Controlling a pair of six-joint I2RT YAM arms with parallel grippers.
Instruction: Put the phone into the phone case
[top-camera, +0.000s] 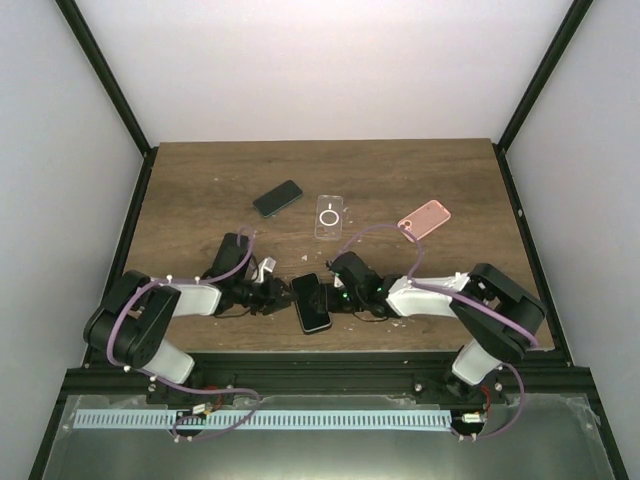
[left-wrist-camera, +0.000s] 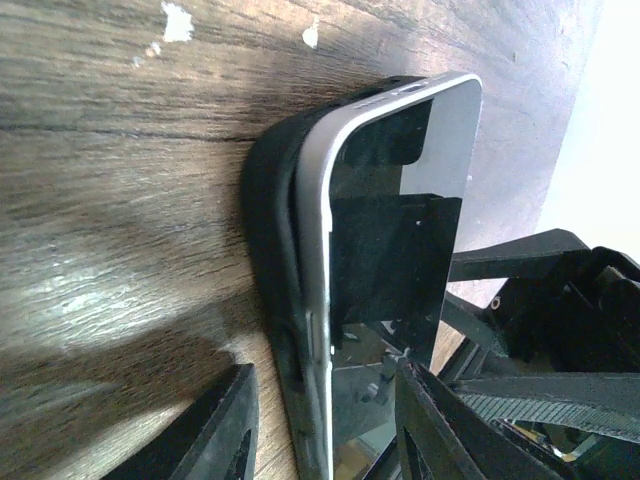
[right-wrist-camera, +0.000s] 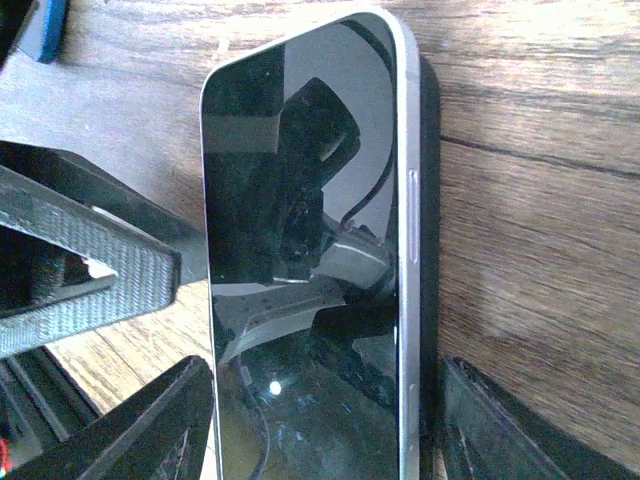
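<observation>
The phone (top-camera: 312, 302), with a dark screen and a silver rim, lies face up near the table's front edge between my two grippers. In the left wrist view the phone (left-wrist-camera: 400, 170) sits tilted in the black phone case (left-wrist-camera: 265, 220), its near long edge raised out of the case wall. My left gripper (left-wrist-camera: 322, 372) straddles that edge: one finger is over the screen, the other stands just off the case. In the right wrist view the phone (right-wrist-camera: 300, 200) rests in the phone case (right-wrist-camera: 430, 150). My right gripper (right-wrist-camera: 325, 370) stands open around both, each finger just off a long side.
Further back on the table lie a second dark phone (top-camera: 278, 198), a clear case with a white ring (top-camera: 329, 217) and a pink case (top-camera: 424, 218). The front edge of the table (top-camera: 330, 345) is close in front of the phone.
</observation>
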